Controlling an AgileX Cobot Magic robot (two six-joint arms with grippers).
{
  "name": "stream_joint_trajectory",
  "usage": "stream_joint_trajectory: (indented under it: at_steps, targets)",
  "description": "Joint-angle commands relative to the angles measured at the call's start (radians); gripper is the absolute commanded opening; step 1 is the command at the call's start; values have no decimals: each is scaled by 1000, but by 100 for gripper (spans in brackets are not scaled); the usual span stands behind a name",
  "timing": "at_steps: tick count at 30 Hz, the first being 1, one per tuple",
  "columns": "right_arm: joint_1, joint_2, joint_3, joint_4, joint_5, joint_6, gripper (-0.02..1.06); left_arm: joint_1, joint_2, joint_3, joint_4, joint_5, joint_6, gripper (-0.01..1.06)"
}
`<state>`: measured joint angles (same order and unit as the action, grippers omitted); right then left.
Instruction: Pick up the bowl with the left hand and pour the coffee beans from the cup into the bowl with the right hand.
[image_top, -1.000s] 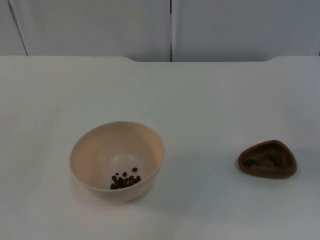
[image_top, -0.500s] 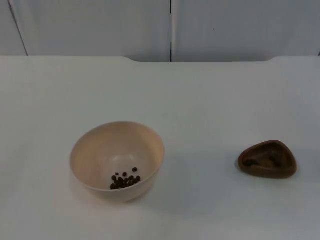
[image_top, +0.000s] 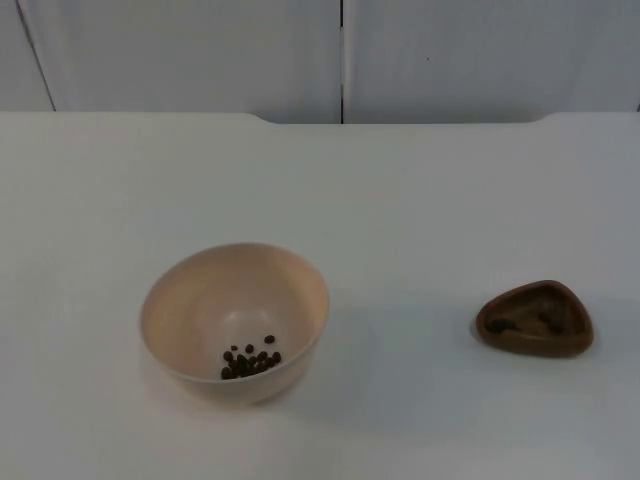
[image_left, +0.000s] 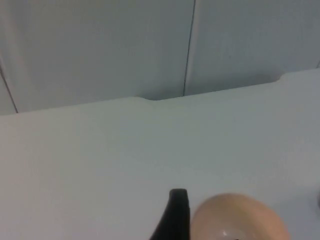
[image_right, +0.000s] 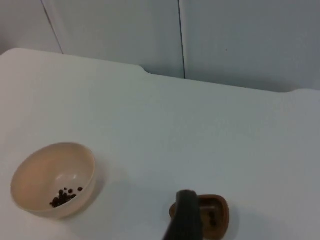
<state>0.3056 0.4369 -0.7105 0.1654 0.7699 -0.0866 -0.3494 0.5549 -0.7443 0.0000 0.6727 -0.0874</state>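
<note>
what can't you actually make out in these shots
- Left gripper: one black fingertip beside the bowl in the left wrist view; the frame edge cuts off the rest.
- Right gripper: one blurred fingertip, covering part of the brown cup.
- Cup contents: dark specks, too small to count.

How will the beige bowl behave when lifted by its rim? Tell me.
The bowl looks rigid and probably light, holding only a few coffee beans. Its smooth rim may be slippery. The rounded base could let it rock if nudged, and tilting it would likely set the loose beans sliding.
</note>
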Motion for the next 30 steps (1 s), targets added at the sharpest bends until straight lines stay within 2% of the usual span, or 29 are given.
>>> stream_joint_trajectory:
  at_steps: [1, 10, 15, 23, 29, 30]
  targets:
    - [-5, -29, 8, 2, 20, -10, 64, 2, -23, 3, 10, 17, 15, 74]
    - [-5, -165, 8, 1, 118, -10, 64, 2, -165, 3, 0, 137, 66, 74]
    - [-5, -244, 9, 1, 154, -10, 64, 2, -264, 3, -53, 228, 118, 74]
    - [-5, -301, 10, 1, 214, -46, 64, 2, -352, 3, -161, 304, 235, 74]
    - [-5, -345, 28, 1, 213, -57, 64, 2, -391, 8, -165, 350, 240, 74]
    - [-5, -358, 35, 1, 213, -60, 64, 2, -411, 43, -172, 339, 240, 74]
